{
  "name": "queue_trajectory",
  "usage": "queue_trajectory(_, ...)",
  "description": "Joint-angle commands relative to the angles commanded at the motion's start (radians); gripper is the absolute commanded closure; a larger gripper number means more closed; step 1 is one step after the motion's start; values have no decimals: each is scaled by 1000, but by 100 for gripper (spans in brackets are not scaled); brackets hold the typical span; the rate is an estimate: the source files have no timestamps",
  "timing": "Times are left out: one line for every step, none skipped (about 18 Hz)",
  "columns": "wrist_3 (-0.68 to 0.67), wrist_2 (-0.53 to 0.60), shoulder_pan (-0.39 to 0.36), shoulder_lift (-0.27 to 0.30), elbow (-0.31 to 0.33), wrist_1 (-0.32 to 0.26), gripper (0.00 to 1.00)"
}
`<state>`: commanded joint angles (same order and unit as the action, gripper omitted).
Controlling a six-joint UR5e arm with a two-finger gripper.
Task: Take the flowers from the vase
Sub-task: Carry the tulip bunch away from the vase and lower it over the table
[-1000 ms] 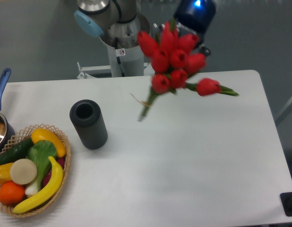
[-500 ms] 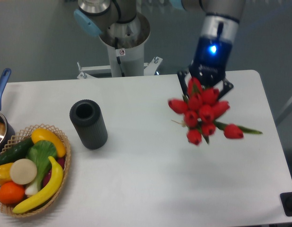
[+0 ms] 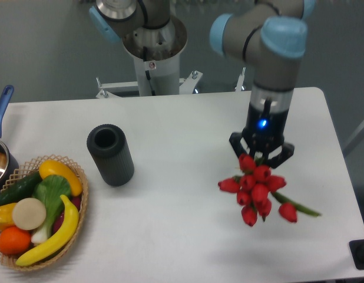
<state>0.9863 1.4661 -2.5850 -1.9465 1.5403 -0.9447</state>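
Right of the vase (image 3: 110, 154) (well apart) — fingers (image 3: 237, 143) clasp the flowers (image 3: 257, 187).

No text can be read; the small sticker (image 3: 149, 64) on the robot base is illegible.

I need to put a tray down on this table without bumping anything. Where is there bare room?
The widest bare patch lies mid-table, between the vase and the flowers held by the hand. The back strip by the robot base is bare too. The left edge is crowded: wicker basket and pot.
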Motion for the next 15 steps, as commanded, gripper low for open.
queue_trajectory(-2,26,18,-12,-21,-22,88)
queue_trajectory(-3,36,23,-25,-41,-43,88)
queue_trajectory(-3,42,23,-37,-55,-71,88)
queue_trajectory(-2,59,23,-46,-72,-101,88)
queue_trajectory(8,80,23,-55,-89,-136,88)
queue_trajectory(35,95,23,-64,-107,-166,88)
queue_trajectory(57,108,23,-78,-121,-193,88)
queue_trajectory(61,125,23,-87,-132,-216,88)
queue_trajectory(64,144,23,-97,-141,-227,88)
queue_trajectory(64,149,25,-106,-150,-229,88)
queue_trajectory(64,149,23,-115,-155,-229,88)
queue_trajectory(64,151,23,-118,-161,-229,88)
queue_trajectory(64,154,25,-120,-163,-229,88)
queue_trajectory(64,155,23,-120,-163,-229,88)
queue_trajectory(64,161,25,-121,-163,-229,88)
